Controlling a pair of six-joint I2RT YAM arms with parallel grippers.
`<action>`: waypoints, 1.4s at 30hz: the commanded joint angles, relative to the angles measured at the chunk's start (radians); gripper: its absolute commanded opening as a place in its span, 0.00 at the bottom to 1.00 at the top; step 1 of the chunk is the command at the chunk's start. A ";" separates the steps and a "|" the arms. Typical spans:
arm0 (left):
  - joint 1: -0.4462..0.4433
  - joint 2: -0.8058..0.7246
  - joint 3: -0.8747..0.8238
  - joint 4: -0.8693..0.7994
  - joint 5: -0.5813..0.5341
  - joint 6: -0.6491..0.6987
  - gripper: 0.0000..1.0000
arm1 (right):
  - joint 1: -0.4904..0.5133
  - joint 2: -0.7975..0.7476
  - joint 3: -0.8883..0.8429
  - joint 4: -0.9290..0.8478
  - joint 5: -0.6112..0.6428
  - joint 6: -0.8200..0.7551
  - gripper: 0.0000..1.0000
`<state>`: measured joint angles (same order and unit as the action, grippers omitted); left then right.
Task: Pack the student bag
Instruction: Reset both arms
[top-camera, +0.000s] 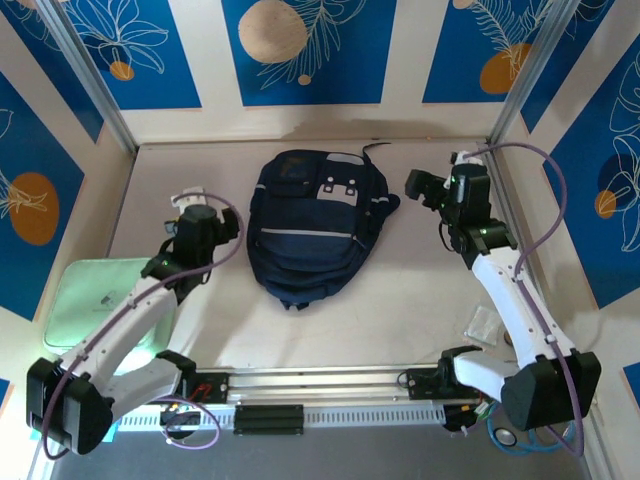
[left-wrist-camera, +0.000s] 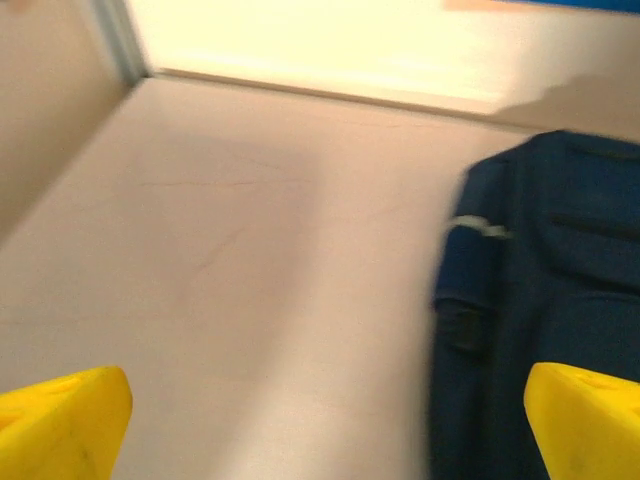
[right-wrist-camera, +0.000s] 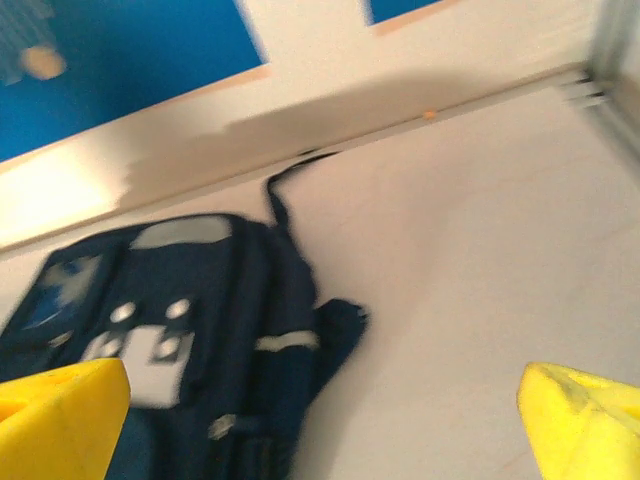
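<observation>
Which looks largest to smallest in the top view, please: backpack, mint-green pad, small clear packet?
1. Student bag
2. Mint-green pad, partly under the left arm
3. Clear packet

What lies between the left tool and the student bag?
Only bare table separates the left tool from the student bag, seen in the top and left wrist views.

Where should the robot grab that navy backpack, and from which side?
Probably the thin black strap at the student bag's far end, approached from the right by the open right gripper. The bag lies flat, front up, likely too broad for the jaws, while that strap trails free on the table nearer that arm.
</observation>
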<state>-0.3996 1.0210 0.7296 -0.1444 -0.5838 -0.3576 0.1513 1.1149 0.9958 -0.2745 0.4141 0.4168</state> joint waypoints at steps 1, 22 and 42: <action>0.033 -0.026 -0.152 0.264 -0.120 0.178 1.00 | -0.014 -0.001 -0.099 0.125 0.132 0.002 0.99; 0.185 0.232 -0.424 0.918 0.277 0.447 0.99 | -0.055 0.231 -0.519 0.793 0.078 -0.238 0.99; 0.320 0.539 -0.399 1.161 0.511 0.409 0.99 | -0.113 0.369 -0.546 0.997 -0.102 -0.271 0.99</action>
<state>-0.0937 1.5589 0.3019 0.9829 -0.1249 0.0586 0.0376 1.4651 0.4137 0.7128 0.3313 0.1669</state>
